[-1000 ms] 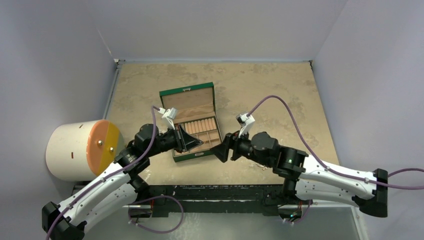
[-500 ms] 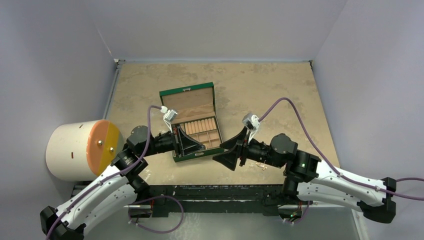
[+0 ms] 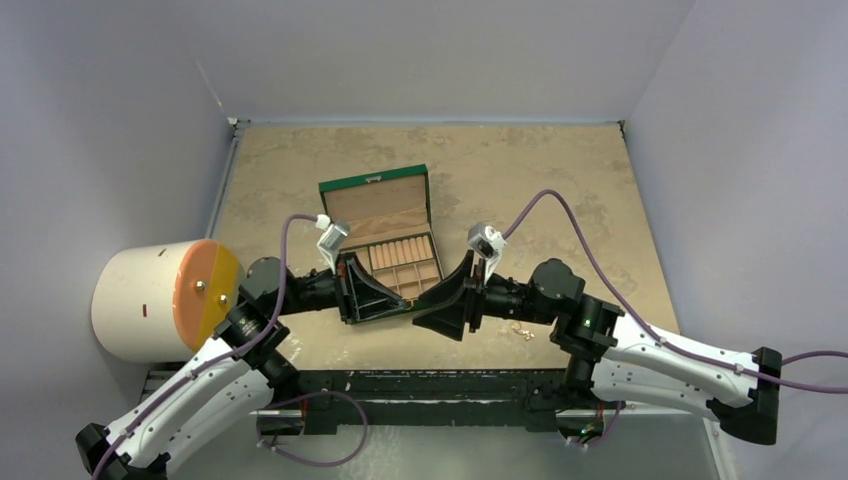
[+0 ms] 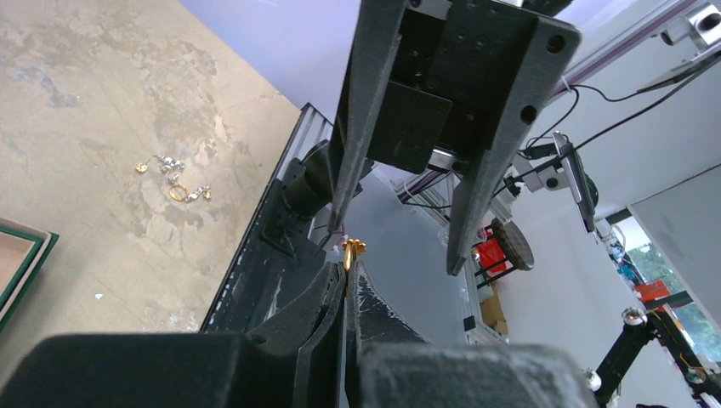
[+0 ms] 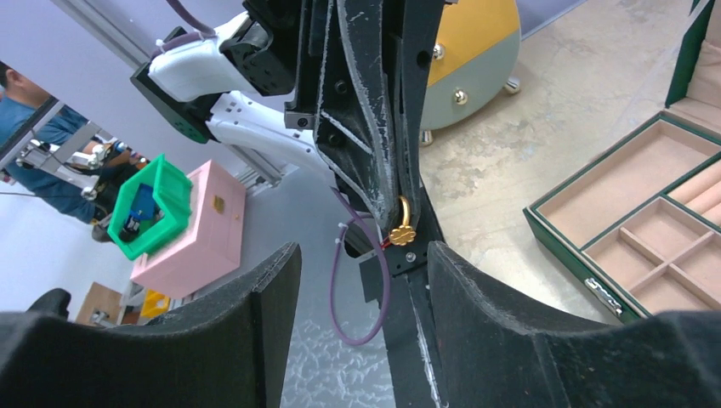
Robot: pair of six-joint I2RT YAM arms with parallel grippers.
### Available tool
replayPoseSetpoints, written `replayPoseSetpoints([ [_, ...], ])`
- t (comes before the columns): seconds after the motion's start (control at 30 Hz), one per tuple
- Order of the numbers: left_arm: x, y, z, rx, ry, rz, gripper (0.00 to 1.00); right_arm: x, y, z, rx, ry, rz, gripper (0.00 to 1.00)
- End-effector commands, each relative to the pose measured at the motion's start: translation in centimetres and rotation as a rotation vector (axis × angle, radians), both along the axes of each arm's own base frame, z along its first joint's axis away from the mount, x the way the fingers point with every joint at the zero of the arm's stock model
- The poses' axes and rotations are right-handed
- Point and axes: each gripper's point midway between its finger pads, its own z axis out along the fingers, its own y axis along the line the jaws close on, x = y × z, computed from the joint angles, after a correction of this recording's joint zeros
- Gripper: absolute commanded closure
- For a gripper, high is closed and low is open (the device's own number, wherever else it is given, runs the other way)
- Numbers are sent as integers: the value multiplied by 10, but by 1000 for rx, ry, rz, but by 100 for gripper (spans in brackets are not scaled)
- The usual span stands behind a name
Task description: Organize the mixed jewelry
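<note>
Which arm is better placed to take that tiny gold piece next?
Probably the right arm: the right claw is open and faces the gold piece, pinched at the tips of the shut left claw.

We see an open green box (image 3: 372, 181) with tan compartments on a mottled tan table (image 3: 560, 180), a white drum (image 3: 140, 300) with an orange-and-yellow face off its left edge, a green bin (image 5: 153, 204) against a pink box (image 5: 191, 246) in the room beyond
</note>
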Motion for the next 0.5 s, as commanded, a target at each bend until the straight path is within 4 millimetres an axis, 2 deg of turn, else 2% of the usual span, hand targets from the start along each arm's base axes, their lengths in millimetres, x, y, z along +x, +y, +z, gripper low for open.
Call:
replayPoseSetpoints([
  [0.0,-13,5,37,-96,-101,-35,100,-5,4,33,114,-17,50,42],
  [0.47,-23,9,42,-130,-116,-65,100,-1,11,38,161,35,98,53],
])
